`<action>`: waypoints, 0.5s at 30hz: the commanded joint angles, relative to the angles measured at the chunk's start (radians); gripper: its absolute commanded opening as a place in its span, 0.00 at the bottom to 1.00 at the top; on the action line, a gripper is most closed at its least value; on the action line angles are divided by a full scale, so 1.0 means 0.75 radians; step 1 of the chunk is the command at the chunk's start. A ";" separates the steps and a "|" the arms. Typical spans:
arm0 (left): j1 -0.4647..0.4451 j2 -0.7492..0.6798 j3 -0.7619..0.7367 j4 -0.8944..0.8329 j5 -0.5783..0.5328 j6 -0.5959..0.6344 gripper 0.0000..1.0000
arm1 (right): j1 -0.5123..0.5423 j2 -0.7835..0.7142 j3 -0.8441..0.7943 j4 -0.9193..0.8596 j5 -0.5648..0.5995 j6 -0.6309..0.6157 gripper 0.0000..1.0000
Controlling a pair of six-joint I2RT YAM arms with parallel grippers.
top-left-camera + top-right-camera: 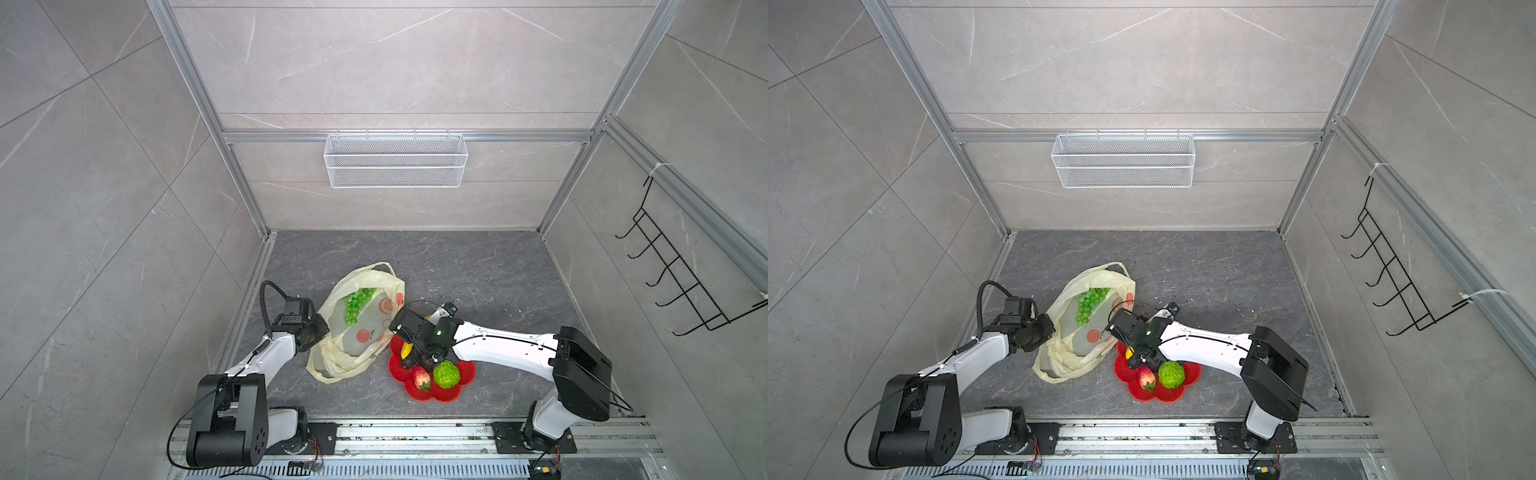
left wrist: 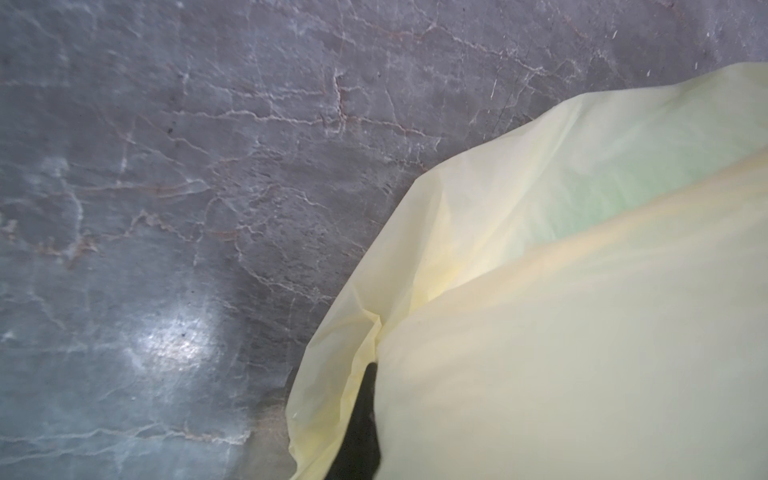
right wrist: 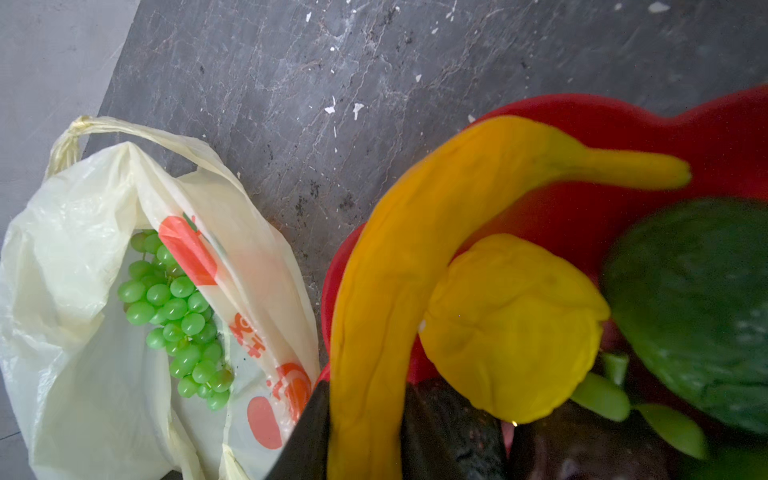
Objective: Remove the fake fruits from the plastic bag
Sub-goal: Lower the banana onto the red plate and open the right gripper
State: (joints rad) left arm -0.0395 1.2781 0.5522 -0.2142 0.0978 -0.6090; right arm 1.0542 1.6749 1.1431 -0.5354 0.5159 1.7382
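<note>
Left fingers (image 2: 362,432) clench the plastic bag (image 1: 332,361) beside the red plate (image 1: 463,372). Right fingers (image 3: 305,434) grasp the banana (image 3: 415,232) over that plate.

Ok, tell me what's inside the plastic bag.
Only the green grape bunch shows through the plastic bag's open mouth. Its crumpled folds hide the rest, so more fruit cannot be ruled out.

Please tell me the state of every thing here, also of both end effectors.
plastic bag: open, lying on the table
grape bunch: inside the bag
banana: gripped over the red plate
lemon: on the plate
strawberry: on the plate
bumpy green ball: on the plate
left end effector: shut on the bag's edge
right end effector: shut on the banana
</note>
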 commanded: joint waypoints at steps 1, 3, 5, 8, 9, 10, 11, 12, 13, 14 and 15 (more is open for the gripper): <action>0.001 0.002 0.035 0.005 -0.008 0.006 0.00 | 0.008 0.015 0.021 -0.050 0.007 0.059 0.29; 0.000 0.002 0.035 0.005 -0.008 0.007 0.00 | 0.016 0.018 0.015 -0.041 0.007 0.069 0.30; 0.001 0.004 0.035 0.005 -0.006 0.008 0.00 | 0.018 0.025 0.018 -0.037 0.004 0.072 0.32; 0.000 0.002 0.035 0.005 -0.006 0.008 0.00 | 0.020 0.036 0.023 -0.043 0.005 0.079 0.35; 0.002 0.002 0.036 0.005 -0.007 0.007 0.00 | 0.019 0.037 0.022 -0.041 0.004 0.080 0.37; 0.001 0.002 0.035 0.005 -0.006 0.008 0.00 | 0.020 0.039 0.023 -0.039 0.003 0.080 0.38; 0.000 0.002 0.035 0.005 -0.006 0.008 0.00 | 0.020 0.042 0.022 -0.035 0.003 0.082 0.38; 0.001 0.002 0.035 0.005 -0.006 0.008 0.00 | 0.020 0.043 0.018 -0.025 0.002 0.078 0.38; 0.001 0.000 0.035 0.005 -0.005 0.008 0.00 | 0.020 0.046 0.017 -0.022 0.002 0.076 0.38; 0.001 0.000 0.036 0.005 -0.006 0.009 0.00 | 0.019 0.047 0.016 -0.017 0.002 0.073 0.38; 0.002 -0.002 0.034 0.006 -0.006 0.008 0.00 | 0.019 0.049 0.015 -0.012 0.002 0.071 0.38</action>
State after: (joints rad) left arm -0.0395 1.2781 0.5522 -0.2142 0.0978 -0.6090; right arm 1.0637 1.6928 1.1431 -0.5343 0.5091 1.7851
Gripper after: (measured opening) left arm 0.056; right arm 0.379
